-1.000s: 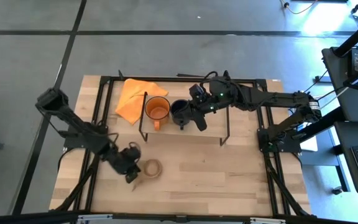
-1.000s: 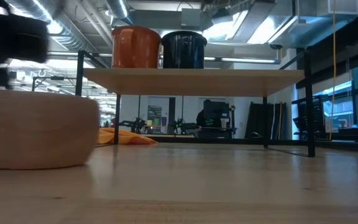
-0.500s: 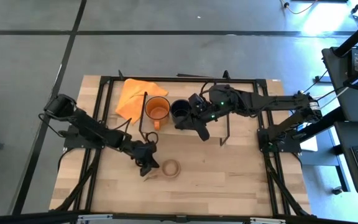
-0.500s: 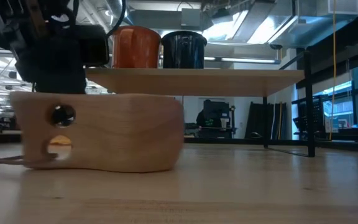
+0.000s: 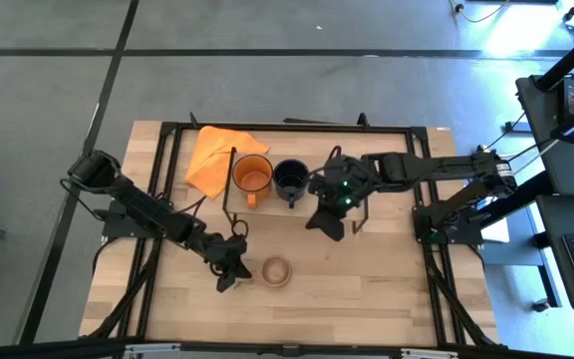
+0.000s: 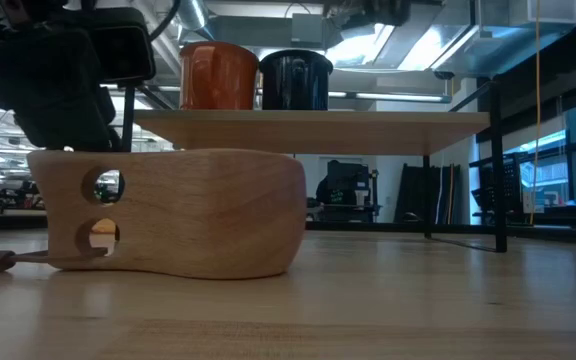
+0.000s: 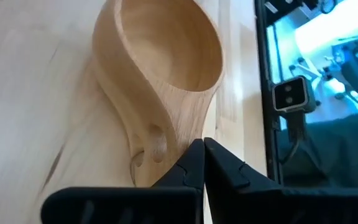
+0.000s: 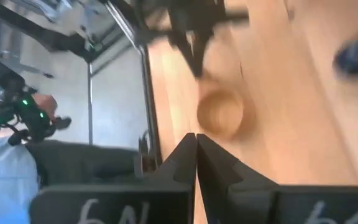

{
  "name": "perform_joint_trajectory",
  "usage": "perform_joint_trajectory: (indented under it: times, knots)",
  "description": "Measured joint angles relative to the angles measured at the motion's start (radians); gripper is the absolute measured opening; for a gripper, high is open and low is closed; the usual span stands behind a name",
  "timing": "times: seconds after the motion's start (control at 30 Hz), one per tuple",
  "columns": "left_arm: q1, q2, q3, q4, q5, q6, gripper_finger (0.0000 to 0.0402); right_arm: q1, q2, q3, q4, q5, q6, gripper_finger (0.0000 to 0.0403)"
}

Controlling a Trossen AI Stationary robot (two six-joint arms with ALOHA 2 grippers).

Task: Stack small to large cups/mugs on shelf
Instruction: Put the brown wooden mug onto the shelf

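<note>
My left claw (image 5: 229,271) sits low over the bench (image 5: 367,289), at the handle end of the wooden cup (image 5: 276,270). In my left wrist view the two fingers (image 7: 191,165) meet tip to tip with no gap, pressed together right at the handle's edge; whether they pinch any wood between them I cannot tell, since the tips cover that spot. The cup's bowl is cut off by the picture's top edge there, and its handle is cut off behind my fingers. In the low view the cup (image 6: 173,212) fills the left foreground, resting on the bench, its two handle holes visible; the dark bulk of my left arm rises behind it and is cropped by the frame.

The shelf (image 6: 308,125) carries the orange mug (image 6: 218,75) and the dark mug (image 6: 295,80) side by side, very close; from level I cannot see whether they touch. From above, the orange mug (image 5: 252,177) and the dark mug (image 5: 289,178) stand at the shelf's left part, and the board itself hardly separates from the bench beneath it.

My right claw (image 5: 327,221) hangs over the shelf's right part, beside the dark mug. Its fingers (image 8: 185,155) are shut together; the scene beyond is smeared. An orange cloth (image 5: 212,155) lies behind the shelf.
</note>
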Motion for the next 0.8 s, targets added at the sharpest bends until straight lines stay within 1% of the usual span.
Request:
perform_joint_trajectory:
  times: [0.1,0.17,0.27,0.33,0.47,0.57,0.67,0.8]
  knots:
    - [-0.016,-0.001,0.002,-0.021,-0.032,-0.040,0.0000,0.026,0.005,0.000,-0.055,0.012,0.059,0.0014]
    - [-0.023,-0.009,0.002,-0.030,-0.042,-0.057,0.0000,0.041,0.015,0.000,-0.060,0.021,0.092,0.0019]
    - [-0.036,-0.049,-0.003,-0.060,-0.064,-0.071,0.0000,0.059,0.035,0.000,-0.061,0.029,0.137,0.0040]
    - [-0.044,-0.103,-0.006,-0.066,-0.099,-0.066,0.0000,0.074,0.048,0.000,-0.053,0.046,0.162,0.0062]
    - [-0.064,-0.248,0.008,-0.046,-0.209,0.009,0.0000,0.099,0.088,0.000,-0.052,0.081,0.203,0.0112]
    - [-0.081,-0.353,0.012,-0.047,-0.268,0.043,0.0000,0.117,0.122,0.000,-0.024,0.104,0.219,0.0141]
    - [-0.105,-0.446,0.014,-0.081,-0.341,0.057,0.0000,0.137,0.161,0.000,0.039,0.106,0.247,0.0157]
    - [-0.153,-0.542,0.014,-0.250,-0.485,0.011,0.0000,0.161,0.204,0.000,0.063,0.098,0.288,0.0160]
